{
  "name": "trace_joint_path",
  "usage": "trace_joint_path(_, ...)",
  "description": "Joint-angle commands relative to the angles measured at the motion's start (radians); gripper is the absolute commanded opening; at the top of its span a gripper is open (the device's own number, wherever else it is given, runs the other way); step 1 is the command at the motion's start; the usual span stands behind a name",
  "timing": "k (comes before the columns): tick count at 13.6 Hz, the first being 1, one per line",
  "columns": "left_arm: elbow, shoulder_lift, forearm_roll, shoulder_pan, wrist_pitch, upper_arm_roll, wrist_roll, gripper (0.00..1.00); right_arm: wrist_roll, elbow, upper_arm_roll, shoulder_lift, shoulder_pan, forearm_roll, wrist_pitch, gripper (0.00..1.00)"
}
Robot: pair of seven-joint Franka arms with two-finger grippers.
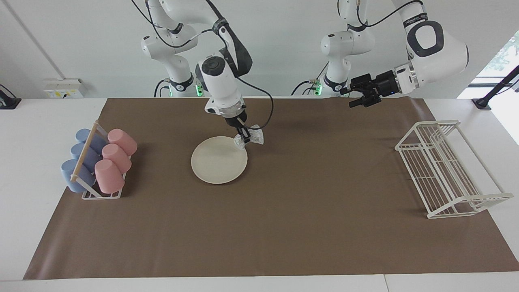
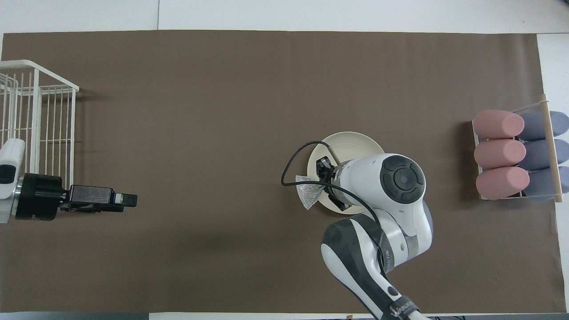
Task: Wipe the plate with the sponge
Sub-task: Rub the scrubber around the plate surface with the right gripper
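The cream plate [image 1: 217, 162] lies on the brown mat, a little toward the right arm's end; in the overhead view only part of it shows past the right arm. My right gripper [image 1: 243, 140] is shut on the silvery sponge [image 1: 254, 138] and holds it at the plate's edge toward the left arm's end. The sponge [image 2: 309, 194] hangs partly off that edge, and I cannot tell whether it touches the plate. My left gripper [image 1: 357, 100] is empty and waits in the air over the mat's edge at the left arm's end; it also shows in the overhead view [image 2: 130, 200].
A rack of pink and blue cups [image 1: 101, 162] lying on their sides stands at the right arm's end of the mat. A white wire rack [image 1: 446, 168] stands at the left arm's end. The brown mat [image 1: 284, 227] covers most of the table.
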Motion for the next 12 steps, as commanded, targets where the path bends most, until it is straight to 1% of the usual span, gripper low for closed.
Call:
trace_joint_path(1,0.068,0.018,0.107,0.042,0.013,-0.001,-0.045,1.00,-0.111,-0.107,0.016,-0.031,-0.056,-0.004,0.068,0.00)
trace_joint_path(3,0.077,0.022,0.211,0.037,0.017,-0.001,-0.051,1.00,-0.177,-0.125,0.014,0.017,-0.071,-0.004,0.096,0.00)
trace_joint_path(4,0.077,0.021,0.242,0.031,0.019,-0.003,-0.049,1.00,-0.201,-0.130,0.016,0.037,-0.079,-0.004,0.107,0.00)
trace_joint_path(5,0.076,0.021,0.262,0.028,0.019,-0.003,-0.051,1.00,-0.217,-0.130,0.014,0.037,-0.080,-0.004,0.116,0.00)
trace_joint_path(6,0.076,0.021,0.276,0.028,0.021,-0.004,-0.068,1.00,-0.243,-0.130,0.014,0.040,-0.099,-0.004,0.119,0.00)
trace_joint_path(10,0.076,0.021,0.291,0.027,0.028,-0.006,-0.088,1.00,-0.486,-0.129,0.014,0.054,-0.231,-0.004,0.133,0.00)
trace_joint_path(12,0.076,0.021,0.309,0.025,0.040,-0.008,-0.091,1.00,-0.522,-0.129,0.014,0.058,-0.249,-0.004,0.156,0.00)
